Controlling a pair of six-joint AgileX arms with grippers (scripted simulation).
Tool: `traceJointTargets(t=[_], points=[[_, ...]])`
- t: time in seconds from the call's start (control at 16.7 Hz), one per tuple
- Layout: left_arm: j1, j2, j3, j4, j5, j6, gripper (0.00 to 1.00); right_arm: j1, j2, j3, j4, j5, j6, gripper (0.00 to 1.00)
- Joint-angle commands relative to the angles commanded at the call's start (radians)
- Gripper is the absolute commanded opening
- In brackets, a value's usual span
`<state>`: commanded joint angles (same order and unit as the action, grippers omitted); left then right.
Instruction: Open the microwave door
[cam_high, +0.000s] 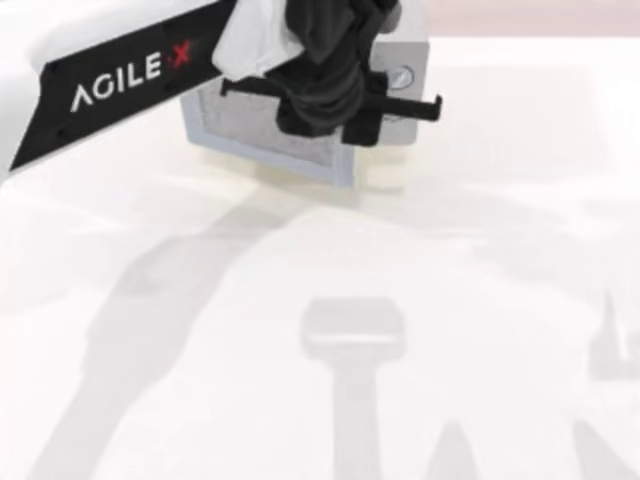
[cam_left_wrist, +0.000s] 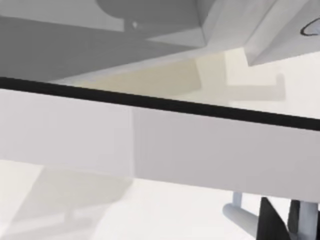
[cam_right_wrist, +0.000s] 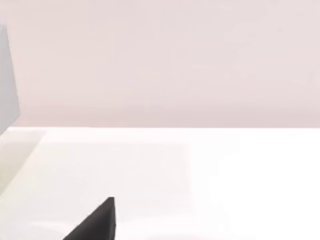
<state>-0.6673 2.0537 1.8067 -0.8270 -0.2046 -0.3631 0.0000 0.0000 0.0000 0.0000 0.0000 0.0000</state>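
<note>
The light grey microwave (cam_high: 408, 52) stands at the back middle of the table, one round silver knob (cam_high: 402, 77) showing. The microwave door (cam_high: 250, 128), with its speckled window, stands swung partly out, and pale tabletop (cam_high: 385, 175) shows beneath it. My left gripper (cam_high: 330, 110) hangs over the door's front. In the left wrist view the door panel (cam_left_wrist: 200, 145) fills the middle, and pale tabletop (cam_left_wrist: 150, 80) lies beyond its black edge. There my left gripper (cam_left_wrist: 282, 222) is shut on the thin handle bar (cam_left_wrist: 242, 216). Only one dark fingertip (cam_right_wrist: 100, 220) of my right gripper shows.
The white table (cam_high: 320, 330) spreads in front of the microwave, crossed only by arm shadows. My right arm is out of the top view. A grey slab (cam_right_wrist: 7, 80) sits at the edge of the right wrist view, a pinkish wall behind it.
</note>
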Motion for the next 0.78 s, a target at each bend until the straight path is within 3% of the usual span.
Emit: traceJointTargets(t=[0.78], points=[[0.001, -0.005, -0.010, 0.003, 0.003, 0.008, 0.00, 0.000, 0.000, 0.000, 0.000, 0.000, 0.000, 1.00]])
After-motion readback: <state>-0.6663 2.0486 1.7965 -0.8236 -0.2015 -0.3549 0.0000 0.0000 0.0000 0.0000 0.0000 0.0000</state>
